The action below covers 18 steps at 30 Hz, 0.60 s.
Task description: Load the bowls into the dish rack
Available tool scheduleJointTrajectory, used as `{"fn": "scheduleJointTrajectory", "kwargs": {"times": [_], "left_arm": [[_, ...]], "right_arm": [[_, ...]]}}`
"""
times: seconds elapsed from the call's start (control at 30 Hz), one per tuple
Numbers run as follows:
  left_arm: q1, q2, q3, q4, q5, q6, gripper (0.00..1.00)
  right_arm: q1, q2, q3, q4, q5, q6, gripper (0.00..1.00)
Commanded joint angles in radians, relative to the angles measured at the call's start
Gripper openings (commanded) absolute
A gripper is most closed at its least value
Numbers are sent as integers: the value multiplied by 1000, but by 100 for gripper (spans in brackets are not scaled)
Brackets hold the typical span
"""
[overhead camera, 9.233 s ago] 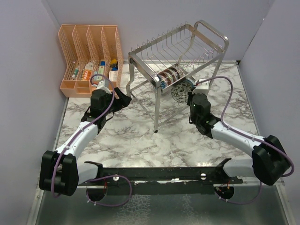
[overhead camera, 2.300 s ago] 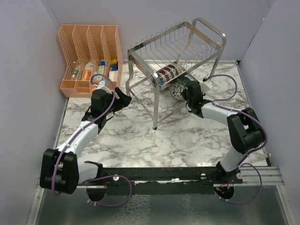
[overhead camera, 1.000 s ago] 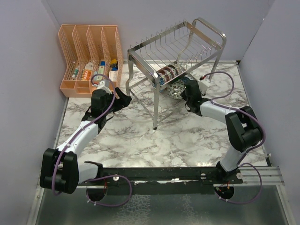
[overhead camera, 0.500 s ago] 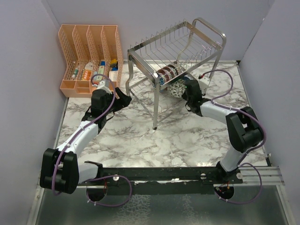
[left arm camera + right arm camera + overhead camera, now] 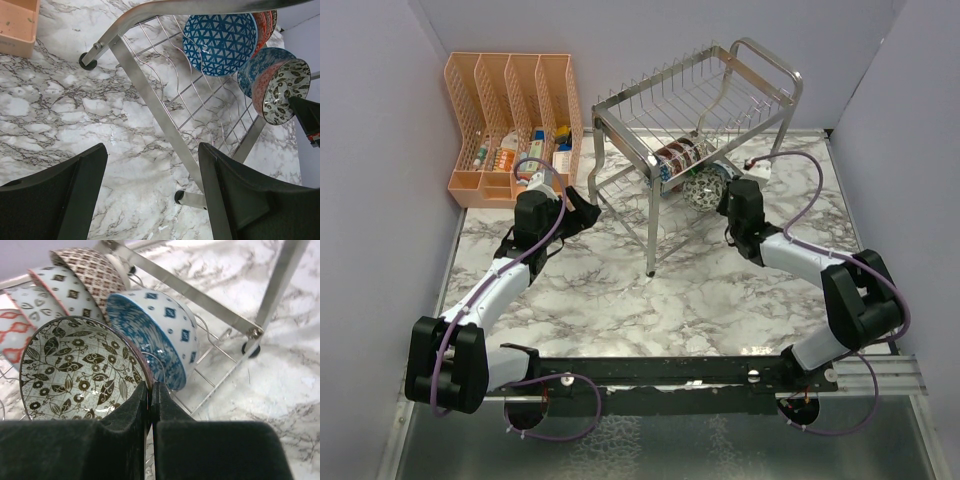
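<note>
The silver wire dish rack (image 5: 695,95) stands at the back centre. Several patterned bowls (image 5: 677,160) stand on edge in a row on its lower tier. My right gripper (image 5: 720,195) is shut on the rim of a leaf-patterned bowl (image 5: 80,370), held on edge at the near end of that row, beside a blue bowl (image 5: 160,335). The leaf bowl also shows in the left wrist view (image 5: 282,90). My left gripper (image 5: 582,212) is open and empty, low over the table by the rack's left side (image 5: 150,95).
An orange slotted organiser (image 5: 510,120) with small bottles stands at the back left, close behind my left arm. The rack's front leg (image 5: 651,262) stands between the two arms. Walls close in the left, right and back sides.
My right arm's elbow swung out to the right and the wrist turned. The leaf bowl shifted slightly right and stands more on edge against the row. The left arm has not moved.
</note>
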Motion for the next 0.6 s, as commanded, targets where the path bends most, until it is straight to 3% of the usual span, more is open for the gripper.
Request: {"fn": "scheduleJointTrajectory", "kwargs": {"times": [0.0, 0.23, 0.57], "left_arm": [[3, -3, -4, 21, 5, 8, 76], [2, -8, -5, 20, 7, 8, 76], [3, -1, -4, 20, 3, 9, 76]], "right_arm": [[44, -51, -15, 247, -21, -234, 1], [115, -41, -71, 461, 83, -500, 1], [206, 63, -177, 986, 306, -944, 1]]}}
